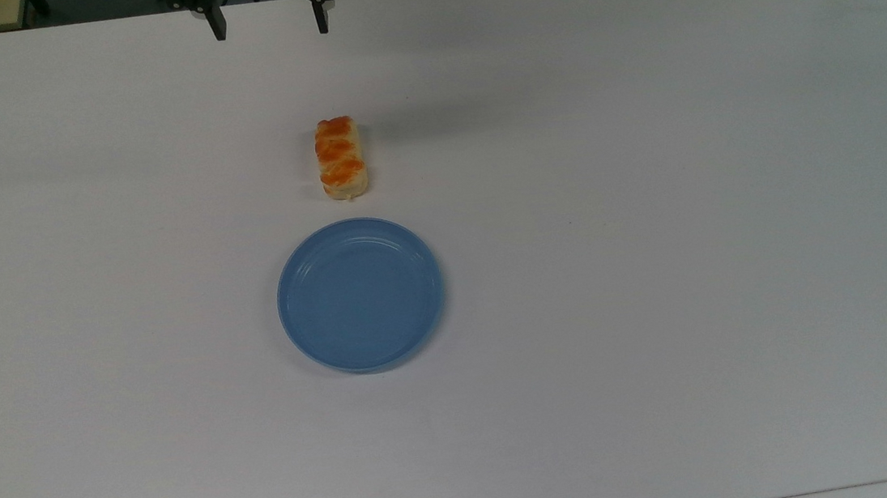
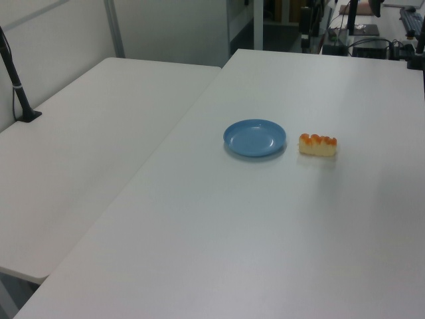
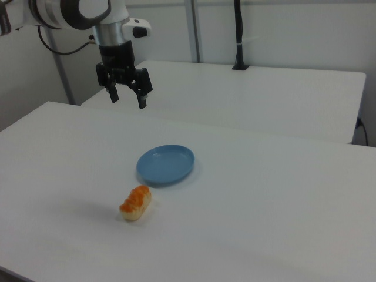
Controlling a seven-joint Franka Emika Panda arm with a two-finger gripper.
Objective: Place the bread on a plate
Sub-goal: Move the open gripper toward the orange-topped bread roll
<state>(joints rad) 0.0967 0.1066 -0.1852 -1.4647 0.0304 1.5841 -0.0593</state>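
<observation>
white table, bread, blue plate

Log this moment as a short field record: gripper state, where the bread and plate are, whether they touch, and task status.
gripper: open, raised above the table, holding nothing
bread: lying on the table, apart from the gripper
plate: on the table, nothing on it
bread and plate: close, not touching; the bread is above the plate in the top view
task status: bread not yet picked up
</observation>
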